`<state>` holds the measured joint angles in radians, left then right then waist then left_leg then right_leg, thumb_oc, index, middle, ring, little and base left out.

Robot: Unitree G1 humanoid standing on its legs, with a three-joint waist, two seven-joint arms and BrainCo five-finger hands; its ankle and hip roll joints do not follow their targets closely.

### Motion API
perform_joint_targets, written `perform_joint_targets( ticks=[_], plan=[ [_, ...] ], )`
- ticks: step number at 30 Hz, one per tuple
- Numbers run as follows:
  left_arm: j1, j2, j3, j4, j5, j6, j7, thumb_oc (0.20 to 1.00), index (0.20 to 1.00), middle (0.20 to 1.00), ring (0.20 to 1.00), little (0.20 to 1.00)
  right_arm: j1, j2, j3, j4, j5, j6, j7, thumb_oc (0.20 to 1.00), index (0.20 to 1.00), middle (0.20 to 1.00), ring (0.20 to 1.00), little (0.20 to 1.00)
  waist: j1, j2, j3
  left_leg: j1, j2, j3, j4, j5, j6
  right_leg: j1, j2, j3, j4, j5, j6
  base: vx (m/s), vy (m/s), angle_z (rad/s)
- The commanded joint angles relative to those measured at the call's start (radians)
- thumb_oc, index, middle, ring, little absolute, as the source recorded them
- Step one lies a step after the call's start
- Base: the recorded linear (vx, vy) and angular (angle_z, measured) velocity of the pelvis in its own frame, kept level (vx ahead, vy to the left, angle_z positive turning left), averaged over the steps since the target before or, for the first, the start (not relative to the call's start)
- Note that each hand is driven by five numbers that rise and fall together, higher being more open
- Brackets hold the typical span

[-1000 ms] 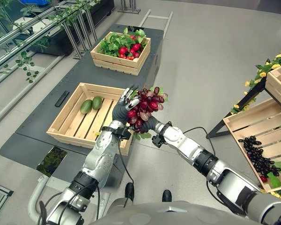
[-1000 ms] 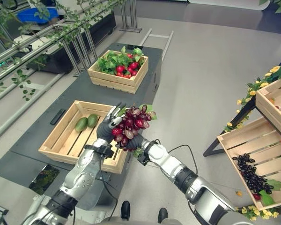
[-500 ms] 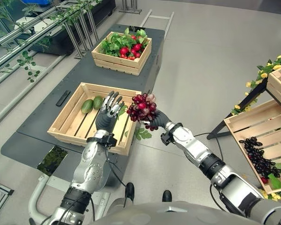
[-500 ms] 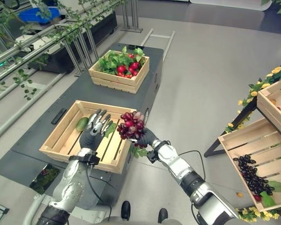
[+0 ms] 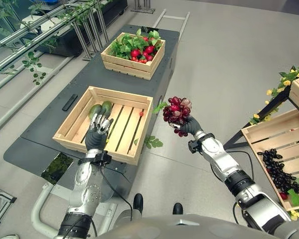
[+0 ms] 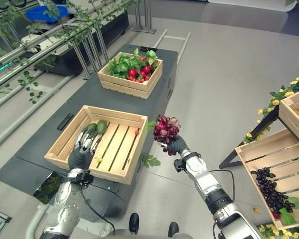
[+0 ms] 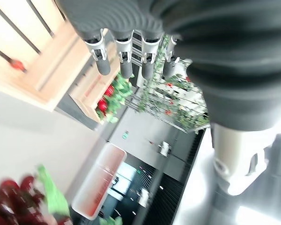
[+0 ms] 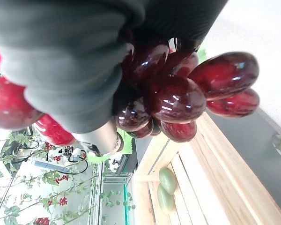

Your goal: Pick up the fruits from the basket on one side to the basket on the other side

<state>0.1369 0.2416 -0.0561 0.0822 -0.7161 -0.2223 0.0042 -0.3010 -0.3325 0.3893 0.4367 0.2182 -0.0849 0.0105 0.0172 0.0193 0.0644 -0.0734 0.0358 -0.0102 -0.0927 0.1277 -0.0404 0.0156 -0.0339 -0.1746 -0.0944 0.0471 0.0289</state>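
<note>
Right hand (image 5: 188,125) clamps the red grapes (image 5: 177,109) beside the near crate (image 5: 139,130); left hand (image 5: 95,135) slack and empty over it — carry level, swing slow.

I see glossy, smooth dark-red grapes (image 8: 178,93) in my right hand (image 5: 189,124) with its matt ribbed cover, pale unfinished slatted wood on the near crate (image 5: 132,152), smooth matt green mangoes (image 5: 99,109), matt dark table top (image 5: 50,124), shiny metal rails (image 5: 89,25) far left.

Left hand (image 5: 94,137) off the grapes (image 5: 176,110).
</note>
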Motion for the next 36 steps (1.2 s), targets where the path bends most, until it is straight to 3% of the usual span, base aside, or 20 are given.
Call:
perform_joint_targets(
  ticks=[1, 6, 10, 19, 26, 36],
  plan=[
    [0.005, 0.042, 0.038, 0.051, 0.108, -0.052, 0.007, 1.000, 1.000, 1.000, 1.000, 1.000, -0.025, 0.010, -0.078, -0.117, -0.004, -0.117, -0.021, 0.200, 0.200, 0.200, 0.200, 0.200, 0.029, -0.073, -0.017, 0.052, -0.004, 0.000, 0.005, -0.127, -0.008, -0.011, -0.092, -0.004, 0.007, -0.005, 0.105, 0.00, 0.000, 0.00],
    [0.047, 0.072, 0.055, 0.212, 0.305, -0.033, 0.030, 1.000, 1.000, 1.000, 1.000, 1.000, 0.022, -0.031, -0.146, -0.146, -0.018, -0.123, -0.032, 0.200, 0.200, 0.200, 0.200, 0.200, 0.030, -0.071, -0.015, 0.051, -0.005, -0.001, 0.005, -0.126, -0.008, -0.013, -0.094, -0.004, 0.007, -0.003, 0.109, 0.00, 0.000, 0.00],
    [0.026, 0.071, 0.034, 0.441, 0.425, -0.012, 0.066, 1.000, 1.000, 1.000, 1.000, 1.000, 0.075, -0.062, -0.203, -0.187, 0.002, -0.133, -0.036, 0.200, 0.200, 0.200, 0.200, 0.200, 0.022, -0.071, -0.015, 0.052, -0.005, 0.003, 0.005, -0.125, -0.007, -0.015, -0.093, -0.003, 0.007, -0.002, 0.111, 0.00, 0.000, 0.00],
    [-0.073, -0.010, 0.007, 1.024, 0.581, 0.071, 0.115, 1.000, 1.000, 1.000, 1.000, 1.000, 0.166, -0.100, -0.301, -0.261, 0.048, -0.159, -0.067, 0.200, 0.200, 0.200, 0.200, 0.200, -0.011, -0.074, -0.020, 0.060, -0.005, 0.019, 0.005, -0.128, -0.006, -0.020, -0.090, 0.011, 0.010, 0.002, 0.112, 0.00, 0.003, -0.01],
    [-0.075, -0.032, 0.087, 1.260, 0.669, 0.134, 0.115, 1.000, 1.000, 1.000, 1.000, 1.000, 0.218, -0.119, -0.351, -0.305, 0.058, -0.151, -0.071, 0.200, 0.200, 0.200, 0.200, 0.200, -0.021, -0.084, -0.026, 0.066, -0.006, 0.036, 0.005, -0.137, -0.003, -0.028, -0.091, 0.027, 0.010, 0.008, 0.115, 0.00, 0.022, -0.09],
    [-0.082, -0.008, 0.119, 1.282, 0.729, 0.143, 0.113, 1.000, 1.000, 1.000, 1.000, 1.000, 0.297, -0.133, -0.411, -0.372, 0.051, -0.124, -0.047, 0.200, 0.200, 0.200, 0.200, 0.200, -0.033, -0.093, -0.002, 0.063, -0.052, 0.061, 0.005, -0.145, 0.029, -0.054, -0.120, 0.056, 0.031, 0.031, 0.137, -0.02, 0.084, -0.10]
  ],
)
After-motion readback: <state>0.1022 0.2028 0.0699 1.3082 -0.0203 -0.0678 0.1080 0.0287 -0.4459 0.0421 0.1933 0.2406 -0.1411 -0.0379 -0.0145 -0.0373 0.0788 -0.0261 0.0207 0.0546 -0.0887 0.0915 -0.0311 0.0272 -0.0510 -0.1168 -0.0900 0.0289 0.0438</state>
